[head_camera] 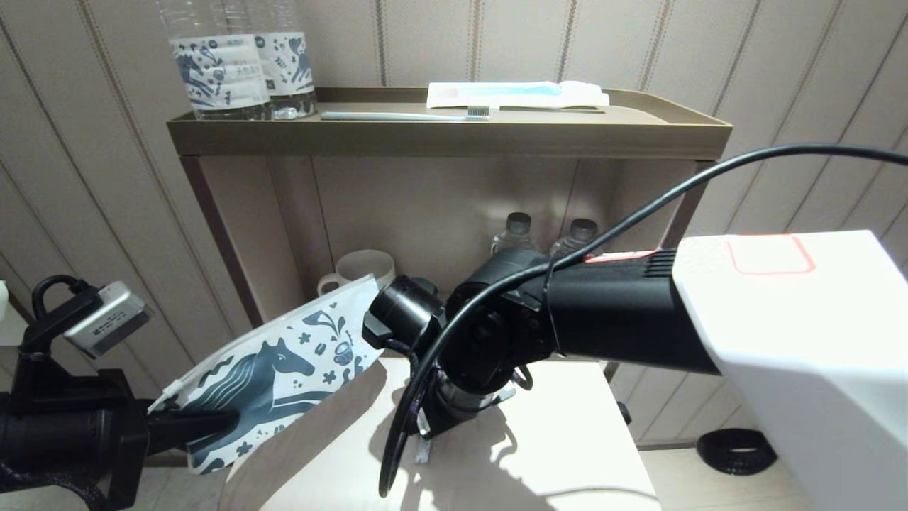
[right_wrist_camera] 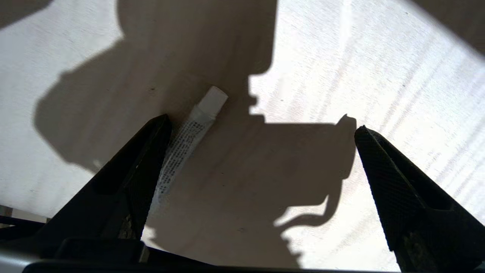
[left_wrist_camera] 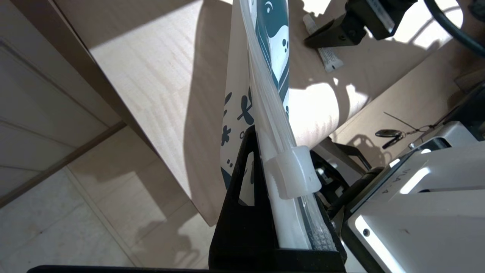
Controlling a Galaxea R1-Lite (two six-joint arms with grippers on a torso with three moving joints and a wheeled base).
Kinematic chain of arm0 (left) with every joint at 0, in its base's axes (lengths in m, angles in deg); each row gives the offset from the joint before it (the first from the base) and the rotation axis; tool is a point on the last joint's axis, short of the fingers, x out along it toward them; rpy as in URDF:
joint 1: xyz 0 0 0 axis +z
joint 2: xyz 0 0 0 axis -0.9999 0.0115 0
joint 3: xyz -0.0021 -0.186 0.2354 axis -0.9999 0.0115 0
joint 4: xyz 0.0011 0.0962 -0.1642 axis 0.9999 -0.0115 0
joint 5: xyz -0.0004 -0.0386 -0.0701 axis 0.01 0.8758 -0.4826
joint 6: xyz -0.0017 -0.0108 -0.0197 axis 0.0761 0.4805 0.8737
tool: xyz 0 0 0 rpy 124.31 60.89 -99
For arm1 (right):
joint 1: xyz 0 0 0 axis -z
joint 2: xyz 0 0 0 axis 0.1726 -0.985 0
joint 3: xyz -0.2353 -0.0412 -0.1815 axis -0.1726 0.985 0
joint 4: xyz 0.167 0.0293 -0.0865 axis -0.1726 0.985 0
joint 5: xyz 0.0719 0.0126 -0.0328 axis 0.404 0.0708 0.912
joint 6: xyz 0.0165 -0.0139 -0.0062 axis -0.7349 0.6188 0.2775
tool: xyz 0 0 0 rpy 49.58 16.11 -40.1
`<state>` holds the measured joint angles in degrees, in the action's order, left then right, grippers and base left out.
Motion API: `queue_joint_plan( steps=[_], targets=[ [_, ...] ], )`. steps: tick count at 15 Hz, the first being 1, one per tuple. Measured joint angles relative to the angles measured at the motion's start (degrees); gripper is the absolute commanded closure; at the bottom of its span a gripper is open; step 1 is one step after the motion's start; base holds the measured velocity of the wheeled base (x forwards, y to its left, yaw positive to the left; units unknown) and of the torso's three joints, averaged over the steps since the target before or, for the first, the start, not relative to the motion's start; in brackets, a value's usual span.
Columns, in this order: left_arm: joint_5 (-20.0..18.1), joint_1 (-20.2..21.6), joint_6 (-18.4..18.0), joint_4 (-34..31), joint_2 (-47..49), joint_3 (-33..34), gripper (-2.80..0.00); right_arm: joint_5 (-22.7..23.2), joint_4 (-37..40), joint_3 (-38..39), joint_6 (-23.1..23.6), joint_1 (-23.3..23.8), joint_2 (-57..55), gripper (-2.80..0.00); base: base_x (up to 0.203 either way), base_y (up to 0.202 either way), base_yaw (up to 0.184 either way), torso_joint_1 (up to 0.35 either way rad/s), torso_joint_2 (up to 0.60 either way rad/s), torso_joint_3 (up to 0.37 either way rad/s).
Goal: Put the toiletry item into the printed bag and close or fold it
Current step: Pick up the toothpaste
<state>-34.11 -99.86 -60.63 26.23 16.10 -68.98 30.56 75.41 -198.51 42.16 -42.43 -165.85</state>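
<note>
The printed bag [head_camera: 277, 369], white with a blue horse, hangs tilted over the left edge of the pale table [head_camera: 567, 440]. My left gripper [head_camera: 213, 424] is shut on its lower end. In the left wrist view the left gripper [left_wrist_camera: 282, 159] pinches the zip strip beside the white slider [left_wrist_camera: 293, 172]. The toiletry item, a small white tube [right_wrist_camera: 189, 140], lies flat on the table. My right gripper [right_wrist_camera: 262, 125] hovers over it, open wide, and the tube lies just inside one fingertip [right_wrist_camera: 161, 129]. The tube [left_wrist_camera: 327, 57] also shows in the left wrist view, under the right gripper's fingers.
A brown shelf unit [head_camera: 454, 135] stands behind the table, carrying two water bottles [head_camera: 241, 64], a toothbrush [head_camera: 404, 115] and a wrapped packet [head_camera: 518, 94]. A mug [head_camera: 362, 273] and small bottles [head_camera: 518, 231] sit on its lower shelf. A black cable [head_camera: 638, 213] loops over the right arm.
</note>
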Motion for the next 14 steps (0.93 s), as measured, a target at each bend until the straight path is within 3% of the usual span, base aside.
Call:
queue_joint_plan(
  steps=[14],
  targets=[
    [0.2,-1.18,0.01,-0.09,-0.44,0.11,0.0,0.4,-0.11,1.66,-0.82,-0.57,0.93,-2.8,0.0,0.0,0.0,0.0,0.0,0.0]
  ],
)
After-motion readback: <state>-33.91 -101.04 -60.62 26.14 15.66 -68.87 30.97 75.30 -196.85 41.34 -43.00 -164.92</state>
